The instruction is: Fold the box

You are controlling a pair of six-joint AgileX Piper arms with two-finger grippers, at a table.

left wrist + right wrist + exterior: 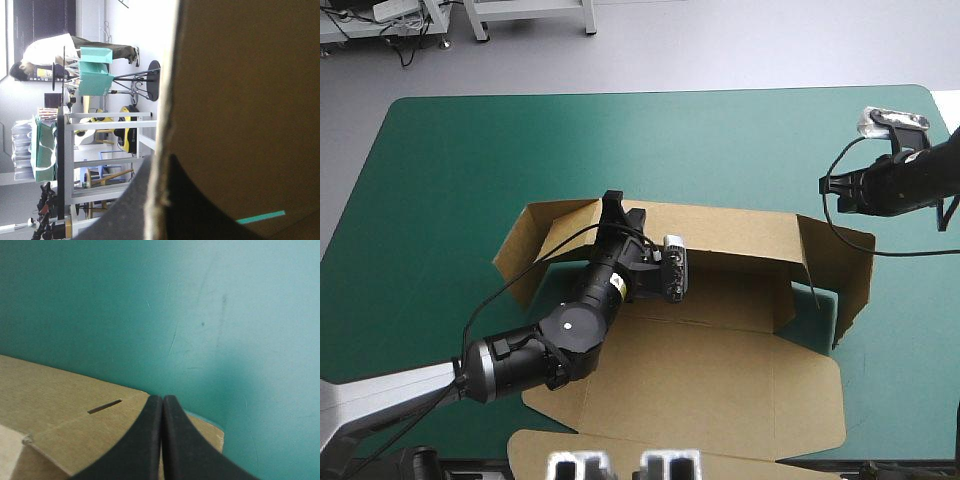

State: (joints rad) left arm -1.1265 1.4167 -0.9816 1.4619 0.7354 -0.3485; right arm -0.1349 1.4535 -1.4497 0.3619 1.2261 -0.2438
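The brown box [720, 350] lies in the middle of the teal-green cover, its far wall [730, 235] and both end flaps raised and its lid panel flat toward the near edge. My left gripper [617, 212] sits at the top edge of the far wall near its left end. In the left wrist view the left gripper [162, 167] is shut on the box, one black finger [125, 210] on each side of the board [240, 100]. My right gripper [828, 187] hangs beyond the right end flap [845, 265]. The right gripper [162, 399] is shut and holds nothing, just above a slotted board panel [75, 405].
The flat lid [710, 400] reaches almost to the table's near edge. Teal-green cover [620, 140] runs from the box's far wall to the table's far edge, and a strip of it shows at the right of the box.
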